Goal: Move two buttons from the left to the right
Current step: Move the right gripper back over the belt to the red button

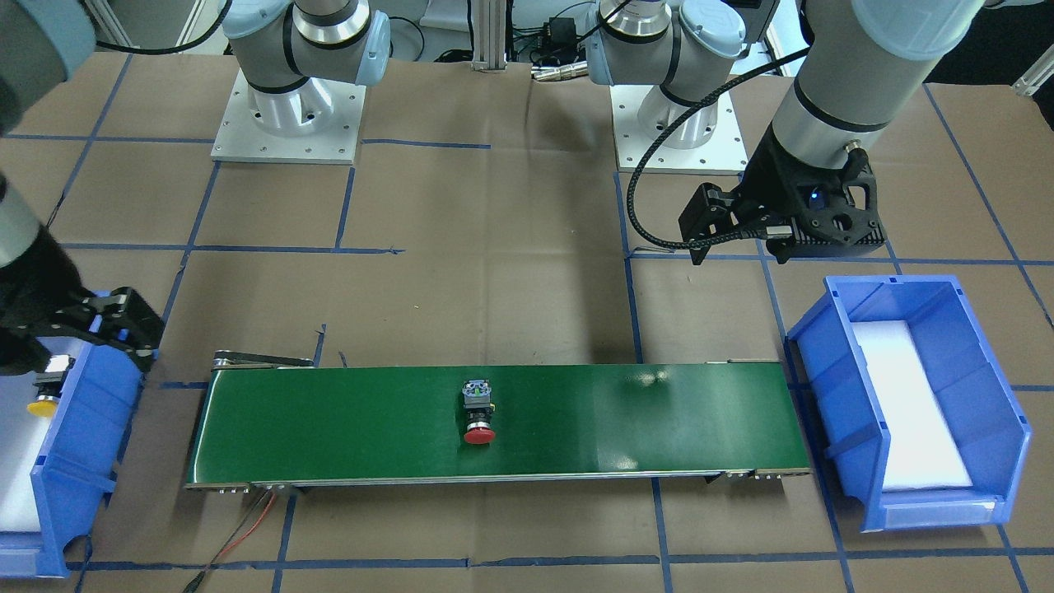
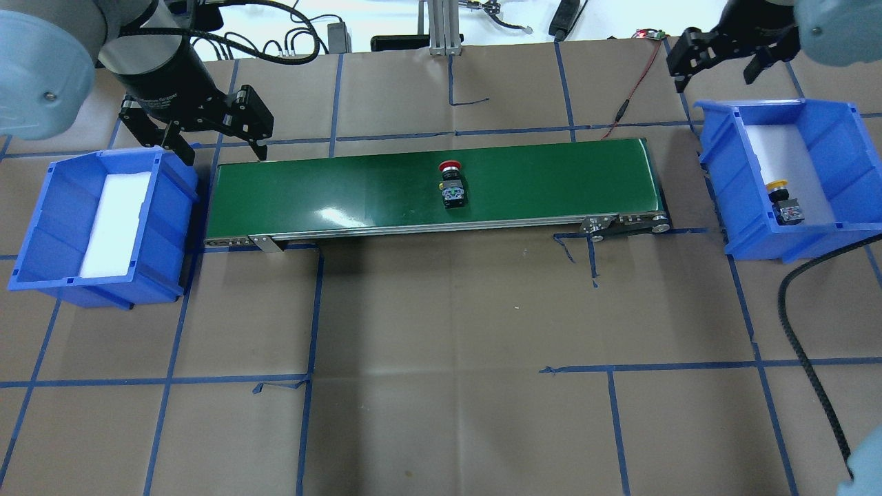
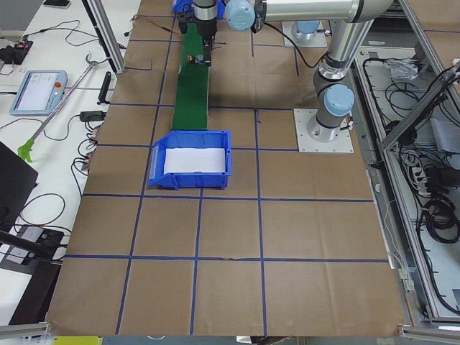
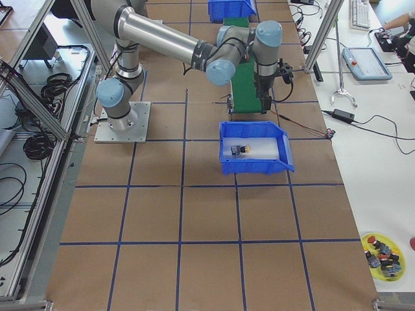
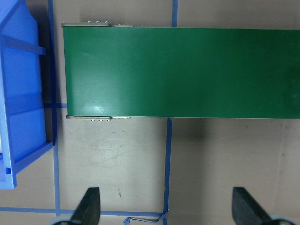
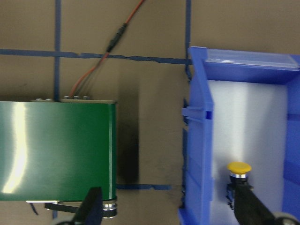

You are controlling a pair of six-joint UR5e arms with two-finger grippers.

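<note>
While the red-capped black push button (image 2: 451, 184) lies midway along the green conveyor belt (image 2: 551, 179) and the yellow-capped one (image 2: 782, 201) sits in the right blue plastic bin (image 2: 751, 107), the right pincer (image 2: 714, 77), jaws apart like the left pincer (image 2: 224, 153), should grip the red one's blocky body, not the cap.

Reaches forward with the left arm (image 1: 856, 91), wrist turned straight down, left gripper (image 2: 224, 146) spread wide and empty. Stretches the right arm (image 4: 162, 34) out likewise, right gripper (image 2: 715, 77) pointing down, fingers (image 6: 91, 208) apart, gripping nothing.
</note>
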